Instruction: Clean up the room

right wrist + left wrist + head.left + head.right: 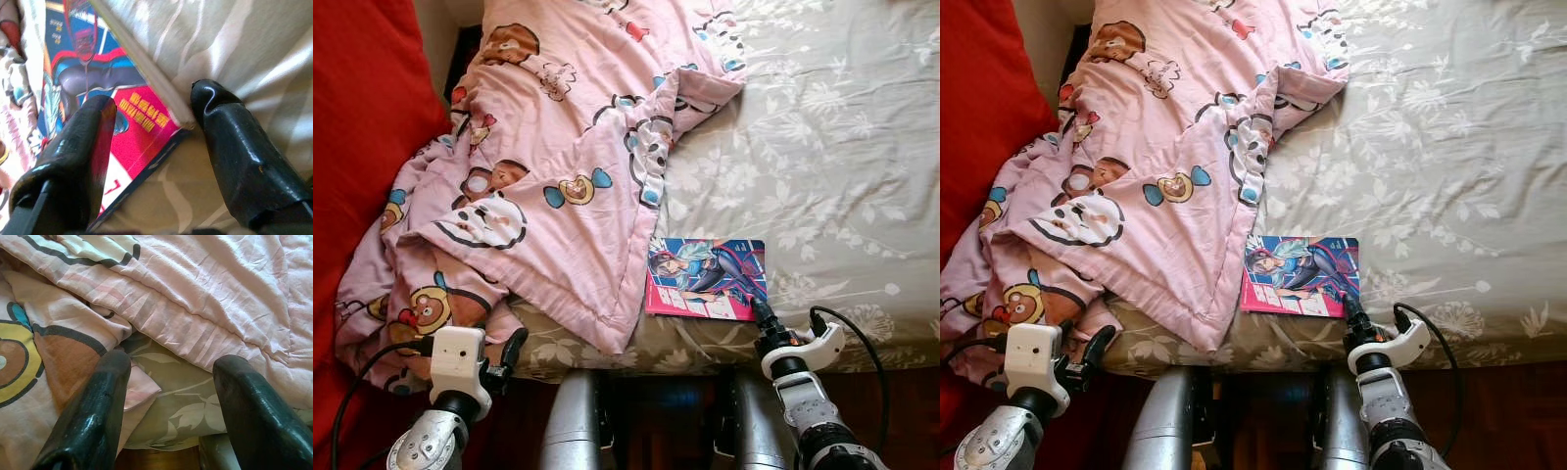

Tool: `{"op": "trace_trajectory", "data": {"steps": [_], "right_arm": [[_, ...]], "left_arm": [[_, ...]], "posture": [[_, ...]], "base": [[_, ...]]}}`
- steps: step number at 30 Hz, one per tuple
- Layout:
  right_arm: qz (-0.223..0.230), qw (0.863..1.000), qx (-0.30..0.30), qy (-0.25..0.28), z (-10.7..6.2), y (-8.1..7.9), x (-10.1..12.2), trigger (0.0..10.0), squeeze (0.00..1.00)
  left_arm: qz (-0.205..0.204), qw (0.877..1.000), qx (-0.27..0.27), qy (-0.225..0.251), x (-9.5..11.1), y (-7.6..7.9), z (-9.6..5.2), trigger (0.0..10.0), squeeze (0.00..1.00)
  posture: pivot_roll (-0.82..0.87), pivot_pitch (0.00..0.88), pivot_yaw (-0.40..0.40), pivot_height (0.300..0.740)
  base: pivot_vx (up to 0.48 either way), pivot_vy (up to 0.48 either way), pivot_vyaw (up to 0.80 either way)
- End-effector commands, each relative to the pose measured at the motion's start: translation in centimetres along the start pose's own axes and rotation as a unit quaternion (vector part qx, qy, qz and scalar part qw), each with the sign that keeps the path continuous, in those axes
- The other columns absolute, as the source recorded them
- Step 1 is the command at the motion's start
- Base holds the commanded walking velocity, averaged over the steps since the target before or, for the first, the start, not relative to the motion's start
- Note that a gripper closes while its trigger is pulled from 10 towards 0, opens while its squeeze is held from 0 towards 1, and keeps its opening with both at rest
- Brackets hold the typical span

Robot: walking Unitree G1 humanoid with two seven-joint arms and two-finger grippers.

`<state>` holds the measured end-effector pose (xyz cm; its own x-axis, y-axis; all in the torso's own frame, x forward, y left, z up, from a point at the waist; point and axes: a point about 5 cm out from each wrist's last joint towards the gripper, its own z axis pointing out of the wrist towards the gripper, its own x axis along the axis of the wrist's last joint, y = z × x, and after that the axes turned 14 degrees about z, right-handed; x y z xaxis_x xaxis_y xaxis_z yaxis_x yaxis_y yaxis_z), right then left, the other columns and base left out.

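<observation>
Bed (842, 147) w/ grey-beige leaf-print sheet takes up most of the head view; a rumpled pink cartoon-print blanket (558, 166) is piled over its left part, spilling over the near edge, w/ a red cushion (362, 108) along the far left. A comic book (707, 278) w/ a red-and-blue illustrated cover lies flat on the sheet near the bed's front edge, just beside the blanket's right hem. Right gripper (154, 125) is at the book's near right corner: fingers spread apart, one finger (83, 147) over the cover, the other on the sheet beside the corner, which lies flat on the sheet btwn them; not closed on it. Left gripper (168, 396) is low at the bed's front-left edge, fingers wide apart, pointing at the blanket's hanging fold w/ a strip of sheet visible underneath; holding nothing.
</observation>
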<state>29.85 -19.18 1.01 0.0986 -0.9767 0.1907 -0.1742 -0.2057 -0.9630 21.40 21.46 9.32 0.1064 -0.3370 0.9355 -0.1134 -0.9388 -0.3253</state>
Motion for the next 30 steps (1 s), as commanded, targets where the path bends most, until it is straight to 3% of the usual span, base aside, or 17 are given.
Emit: {"op": "trace_trajectory", "data": {"steps": [1, 4, 11, 12, 13, 14, 22, 30], "right_arm": [[0.017, 0.997, -0.028, -0.065, -0.6, 1.2, -3.3, 10.0, 0.0], [0.009, 0.996, -0.013, -0.088, -0.4, 0.7, -4.2, 10.0, 0.0], [0.003, 0.996, -0.011, -0.086, -0.3, 0.6, -4.1, 10.0, 0.0], [0.0, 0.996, -0.012, -0.083, -0.3, 0.7, -4.0, 4.7, 0.0], [0.0, 0.996, -0.012, -0.083, -0.3, 0.7, -4.0, 4.7, 0.0], [-0.002, 0.997, -0.014, -0.081, -0.3, 0.7, -3.9, 0.0, 0.0], [-0.009, 0.997, -0.009, -0.078, -0.7, 1.1, -3.5, 0.0, 0.0], [-0.004, 0.999, -0.01, -0.038, -0.4, 0.8, -2.7, 0.0, 0.0]], "left_arm": [[0.014, 1.0, 0.008, -0.022, -0.7, -0.7, -0.7, 10.0, 0.0], [0.015, 1.0, 0.011, -0.02, -0.5, -0.8, -0.6, 10.0, 0.0], [0.013, 1.0, 0.013, -0.019, -0.5, -0.7, -0.4, 10.0, 0.0], [0.012, 1.0, 0.013, -0.019, -0.4, -0.7, -0.4, 10.0, 0.0], [0.012, 1.0, 0.013, -0.019, -0.4, -0.7, -0.4, 10.0, 0.0], [0.012, 1.0, 0.013, -0.018, -0.4, -0.6, -0.3, 10.0, 0.0], [0.008, 1.0, 0.015, -0.015, -0.4, -0.5, -0.1, 10.0, 0.0], [0.006, 1.0, 0.018, -0.008, -0.3, -0.3, 1.0, 10.0, 0.0]], "posture": [[0.23, 0.361, 0.158, 0.618], [0.23, 0.357, 0.156, 0.618], [0.22, 0.347, 0.149, 0.618], [0.22, 0.346, 0.148, 0.618], [0.22, 0.346, 0.148, 0.618], [0.22, 0.342, 0.147, 0.618], [0.22, 0.332, 0.14, 0.618], [0.2, 0.293, 0.128, 0.618]], "base": [[0.0, 0.0, 0.0], [0.0, 0.0, 0.0], [0.0, 0.0, 0.0], [0.0, 0.0, 0.0], [0.0, 0.0, 0.0], [0.0, 0.0, 0.0], [0.0, 0.0, 0.0], [0.0, 0.0, 0.0]]}}
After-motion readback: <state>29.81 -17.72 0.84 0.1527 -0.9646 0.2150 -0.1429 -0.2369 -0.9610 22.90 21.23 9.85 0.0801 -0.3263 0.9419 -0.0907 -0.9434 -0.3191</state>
